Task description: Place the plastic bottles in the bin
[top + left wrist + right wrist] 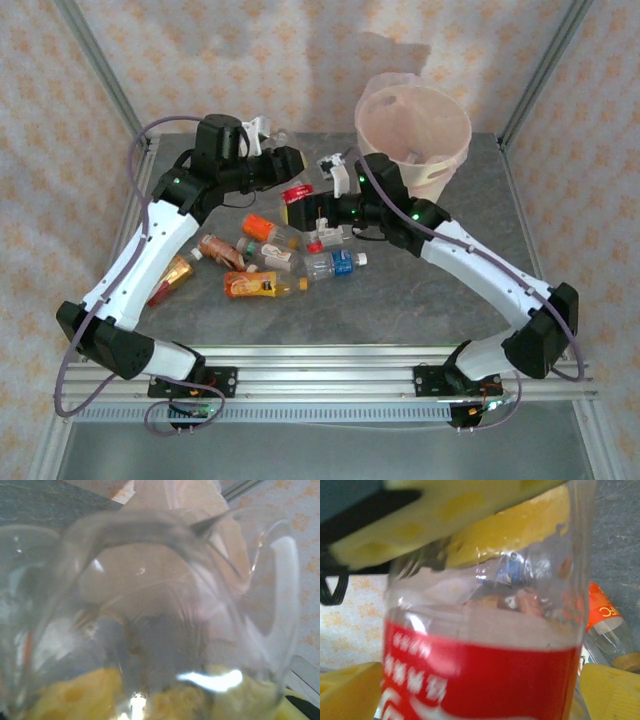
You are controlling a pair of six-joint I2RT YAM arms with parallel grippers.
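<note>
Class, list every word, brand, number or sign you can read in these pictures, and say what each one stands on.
"C": a white letter on the orange-labelled bottle; the marks beside it are unclear.
Red-labelled bottle: white lettering, too blurred to read.
Loose bottles in the top view: labels too small to read.
Clear bottle in the left wrist view: no print to be seen.

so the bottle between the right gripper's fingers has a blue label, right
Not blue: the bottle between the fingers of the right gripper has a red label, as the right wrist view shows.
</note>
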